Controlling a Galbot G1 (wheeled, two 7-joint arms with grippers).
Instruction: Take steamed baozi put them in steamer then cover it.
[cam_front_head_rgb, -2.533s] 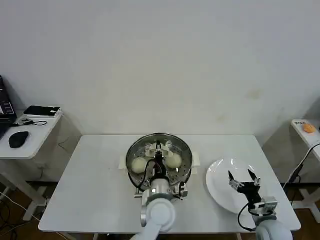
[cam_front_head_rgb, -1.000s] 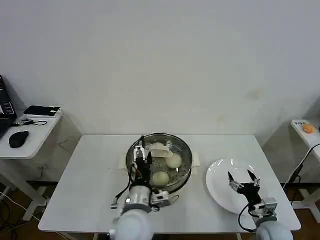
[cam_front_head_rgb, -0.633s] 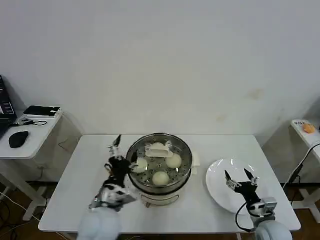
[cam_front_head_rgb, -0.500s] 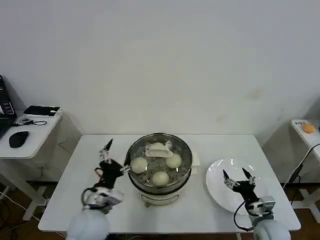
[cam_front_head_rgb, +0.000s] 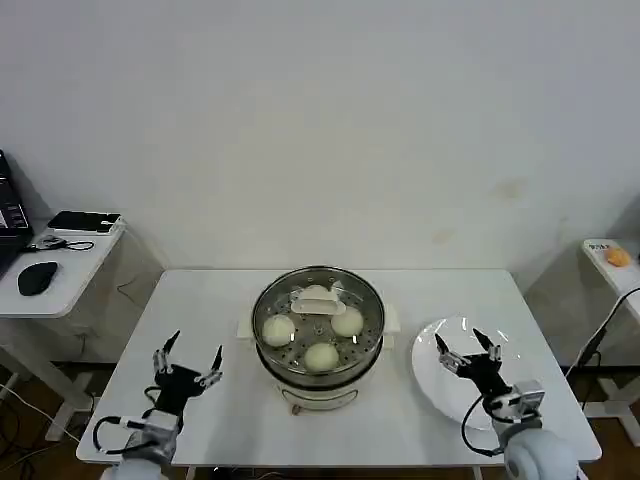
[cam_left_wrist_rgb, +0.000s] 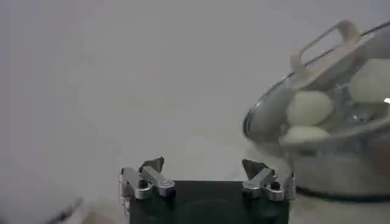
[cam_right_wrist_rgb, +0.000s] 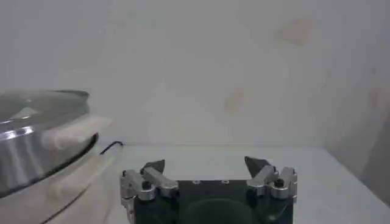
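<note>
Four steamed baozi (cam_front_head_rgb: 320, 355) sit on the perforated tray of the steamer (cam_front_head_rgb: 319, 372) at the middle of the tabletop (cam_front_head_rgb: 220, 300), sealed under the glass cover (cam_front_head_rgb: 318, 300), its bar handle centred so the lid rests level on the rim. My left pincer (cam_front_head_rgb: 186, 366) hangs spread wide and empty over bare tabletop, well to the left of the pot. My right pincer (cam_front_head_rgb: 466, 351), equally wide and empty, hovers above the bare white plate (cam_front_head_rgb: 440, 385). The job looks complete to me.

Cream-white baozi (cam_front_head_rgb: 321, 356); shiny steel steamer (cam_front_head_rgb: 268, 355); white plate (cam_front_head_rgb: 432, 385).
</note>
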